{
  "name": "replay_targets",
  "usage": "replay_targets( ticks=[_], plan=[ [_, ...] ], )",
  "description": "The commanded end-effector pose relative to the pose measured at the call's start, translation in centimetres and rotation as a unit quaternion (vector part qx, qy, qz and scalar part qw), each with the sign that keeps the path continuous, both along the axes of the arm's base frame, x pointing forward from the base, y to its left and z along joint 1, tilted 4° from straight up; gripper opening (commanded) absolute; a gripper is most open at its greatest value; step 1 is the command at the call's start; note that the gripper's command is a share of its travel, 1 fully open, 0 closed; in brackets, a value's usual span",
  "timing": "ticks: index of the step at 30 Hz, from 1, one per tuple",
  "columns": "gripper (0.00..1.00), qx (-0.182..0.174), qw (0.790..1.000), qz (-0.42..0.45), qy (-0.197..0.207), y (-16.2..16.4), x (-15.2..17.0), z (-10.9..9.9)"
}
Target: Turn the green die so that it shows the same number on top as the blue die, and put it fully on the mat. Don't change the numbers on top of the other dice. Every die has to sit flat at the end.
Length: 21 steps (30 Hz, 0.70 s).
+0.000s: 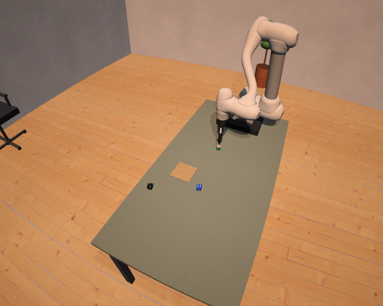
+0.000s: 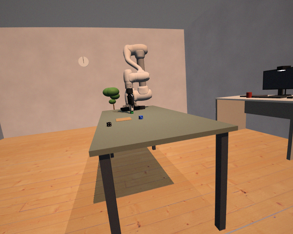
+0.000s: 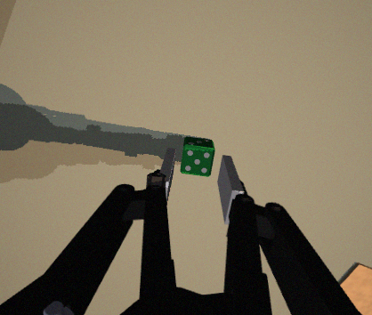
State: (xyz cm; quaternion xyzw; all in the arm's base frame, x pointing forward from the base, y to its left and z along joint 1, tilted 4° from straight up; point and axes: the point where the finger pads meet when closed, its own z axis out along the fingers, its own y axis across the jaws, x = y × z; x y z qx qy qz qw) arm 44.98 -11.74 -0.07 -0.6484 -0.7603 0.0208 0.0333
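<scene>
The green die (image 3: 197, 157) lies on the table near the arm's base, also seen in the top view (image 1: 218, 148) and the exterior view (image 2: 131, 112). The face turned to the wrist camera shows five pips. My gripper (image 3: 197, 165) stands low over it, partly open, with a finger on each side of the die and a gap at both sides; it holds nothing. It also shows in the top view (image 1: 219, 144). The tan mat (image 1: 183, 171) lies toward the table's middle. The blue die (image 1: 199, 187) sits just right of the mat; its top number is too small to read.
A black die (image 1: 149, 185) sits left of the mat. The arm's black base (image 1: 247, 124) stands at the table's far end, close behind the gripper. A chair, a potted plant and a desk with a monitor stand off the table.
</scene>
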Motion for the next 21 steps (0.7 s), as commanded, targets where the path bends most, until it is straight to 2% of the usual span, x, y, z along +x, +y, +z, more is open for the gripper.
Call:
replay_targets(
  ticks=[1, 14, 21],
  plan=[
    [0.35, 0.000, 1.000, 0.000, 0.000, 0.0, 0.0, 0.0],
    [0.35, 0.000, 1.000, 0.000, 0.000, 0.0, -0.1, -1.4],
    [0.35, 0.000, 1.000, 0.000, 0.000, 0.0, -0.2, -2.9]
  ],
)
